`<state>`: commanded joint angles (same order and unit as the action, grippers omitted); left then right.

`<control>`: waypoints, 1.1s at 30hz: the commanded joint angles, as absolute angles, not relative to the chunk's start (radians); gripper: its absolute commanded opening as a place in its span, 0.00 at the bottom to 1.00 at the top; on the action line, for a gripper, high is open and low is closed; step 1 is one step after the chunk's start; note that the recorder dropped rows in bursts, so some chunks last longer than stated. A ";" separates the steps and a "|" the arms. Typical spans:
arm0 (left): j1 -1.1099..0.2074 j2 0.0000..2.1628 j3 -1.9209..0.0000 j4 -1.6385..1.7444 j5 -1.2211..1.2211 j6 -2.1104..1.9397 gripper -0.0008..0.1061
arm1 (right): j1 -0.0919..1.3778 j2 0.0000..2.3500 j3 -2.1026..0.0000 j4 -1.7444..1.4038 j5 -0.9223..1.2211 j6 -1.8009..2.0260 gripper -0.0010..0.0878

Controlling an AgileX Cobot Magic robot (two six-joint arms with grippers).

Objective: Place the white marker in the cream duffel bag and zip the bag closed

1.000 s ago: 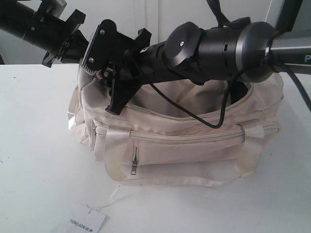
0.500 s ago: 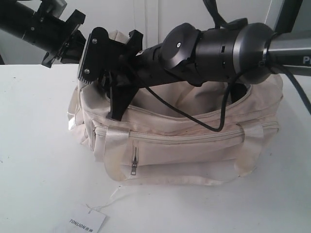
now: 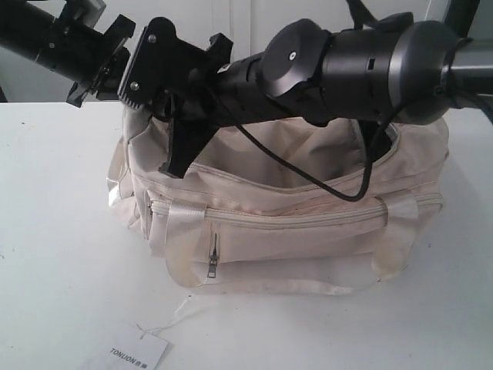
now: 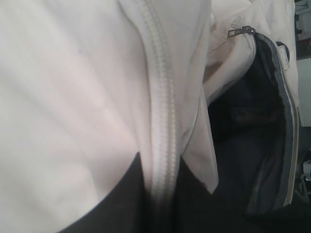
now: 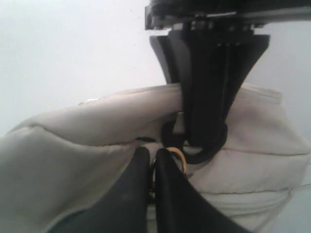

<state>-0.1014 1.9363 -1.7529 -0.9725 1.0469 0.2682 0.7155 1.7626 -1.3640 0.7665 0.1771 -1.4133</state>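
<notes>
paper tag (image 3: 129, 357) cropped, duffel bag (image 4: 243, 145) interior dark

Right end effector (image 5: 152, 155) closed beside gold ring (image 5: 179, 156), cream duffel bag (image 5: 73, 141)

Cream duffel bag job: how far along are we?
Done: unclear. The white marker shows in no view; the dark lining hides the inside. In hand: the left gripper pinches the cream duffel bag by its top zipper, and the right gripper is shut beside the gold pull. Left: that zipper gapes open, so zipping remains.
</notes>
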 joint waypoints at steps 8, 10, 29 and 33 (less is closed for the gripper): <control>-0.101 1.936 -1.753 -0.972 1.047 0.268 0.01 | 0.706 1.727 -1.364 0.761 0.277 -1.283 0.01; -0.101 1.936 -1.753 -0.972 1.043 0.268 0.01 | 0.697 1.723 -1.364 0.759 0.330 -1.237 0.01; -0.101 1.936 -1.753 -0.964 1.013 0.268 0.01 | 0.697 1.723 -1.364 0.651 0.603 -1.062 0.01; -0.101 1.936 -1.753 -0.964 1.013 0.268 0.01 | 0.697 1.723 -1.364 0.651 0.650 -1.060 0.01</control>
